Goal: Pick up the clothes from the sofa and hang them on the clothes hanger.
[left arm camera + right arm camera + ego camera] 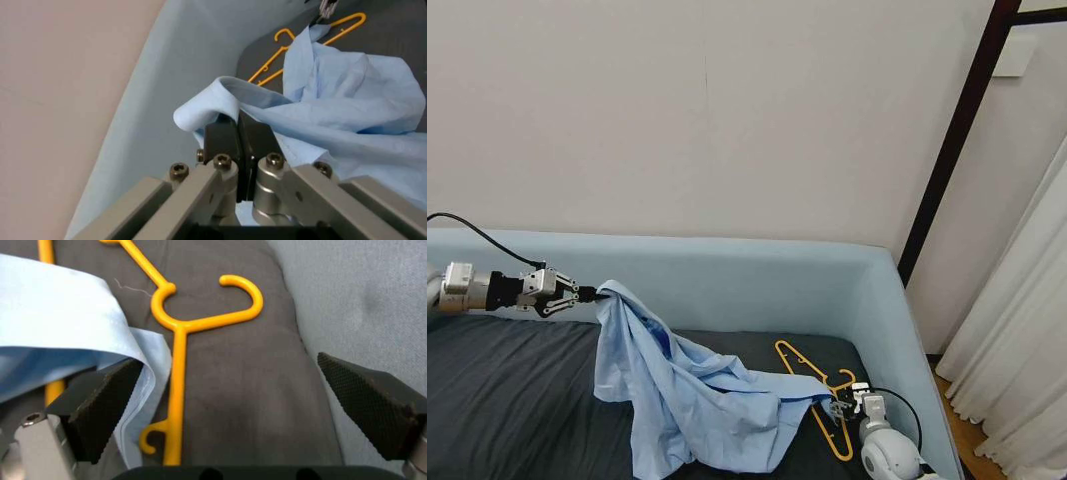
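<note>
— Where do we find the blue shirt point(682, 400)?
— One end hangs lifted near the backrest of the sofa point(757, 280). The rest trails over the dark seat and across part of the orange hanger point(176, 390).
— What do we hold it with?
— Our left gripper point(592, 294) is clamped tight on a fold of it. Our right gripper point(842, 405) sits low over the hanger, spread wide and holding nothing, with the shirt's hem beside one pad.

The shirt point(692, 400) hides part of the hanger point(177, 390) and runs off the head view at 6 o'clock. The left arm point(462, 287) is cut off at 9 o'clock, the right arm point(889, 455) at 5.
</note>
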You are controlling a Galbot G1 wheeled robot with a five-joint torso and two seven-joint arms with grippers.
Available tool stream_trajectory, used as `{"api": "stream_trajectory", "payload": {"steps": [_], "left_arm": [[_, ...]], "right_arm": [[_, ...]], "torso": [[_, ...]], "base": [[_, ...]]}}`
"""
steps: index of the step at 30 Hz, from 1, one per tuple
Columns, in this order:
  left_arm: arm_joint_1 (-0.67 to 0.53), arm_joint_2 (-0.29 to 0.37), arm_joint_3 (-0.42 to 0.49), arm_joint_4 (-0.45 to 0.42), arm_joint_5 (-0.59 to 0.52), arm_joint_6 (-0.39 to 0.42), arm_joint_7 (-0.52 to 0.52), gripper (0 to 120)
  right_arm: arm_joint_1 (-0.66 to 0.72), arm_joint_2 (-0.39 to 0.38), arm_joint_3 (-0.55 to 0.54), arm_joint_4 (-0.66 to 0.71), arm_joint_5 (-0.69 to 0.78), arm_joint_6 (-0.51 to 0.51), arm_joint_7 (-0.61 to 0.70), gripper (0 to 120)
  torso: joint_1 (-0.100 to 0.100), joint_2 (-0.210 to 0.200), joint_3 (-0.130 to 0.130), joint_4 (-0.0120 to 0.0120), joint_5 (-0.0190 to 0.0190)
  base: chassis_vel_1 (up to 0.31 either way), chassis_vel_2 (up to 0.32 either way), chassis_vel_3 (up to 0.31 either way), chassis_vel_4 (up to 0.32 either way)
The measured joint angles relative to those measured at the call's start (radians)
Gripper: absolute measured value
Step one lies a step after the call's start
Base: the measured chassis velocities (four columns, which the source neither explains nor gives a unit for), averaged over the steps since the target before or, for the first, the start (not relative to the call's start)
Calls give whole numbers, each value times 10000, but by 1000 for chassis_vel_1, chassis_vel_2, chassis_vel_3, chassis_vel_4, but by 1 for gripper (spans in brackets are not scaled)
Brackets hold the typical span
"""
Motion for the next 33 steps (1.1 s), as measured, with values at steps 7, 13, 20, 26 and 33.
{"api": "stream_trajectory", "payload": {"steps": [7,13,20,26,33], "left_arm": [[136,-99,-28,-142,-11,-22,-44,0],[424,-370,-115,-121,154,-127,-96,0],[459,-632,-106,41,352,-173,-115,0],[453,-786,-61,184,472,-264,-122,0],[403,-820,-33,275,493,-328,-138,0]], "right_arm": [[197,172,76,-424,-145,844,-317,100],[254,101,248,30,552,2997,-2487,100],[302,-23,165,-176,390,3027,-2710,100],[-6,-204,-61,-266,-679,807,-2175,100],[-601,-873,-278,1491,661,-652,-2343,100]], "torso": [[0,0,0,-4,2],[0,0,0,1,1],[0,0,0,-3,2],[0,0,0,-2,3],[0,-1,0,-2,3]], "base": [[0,0,0,0],[0,0,0,0],[0,0,0,0],[0,0,0,0],[0,0,0,0]]}}
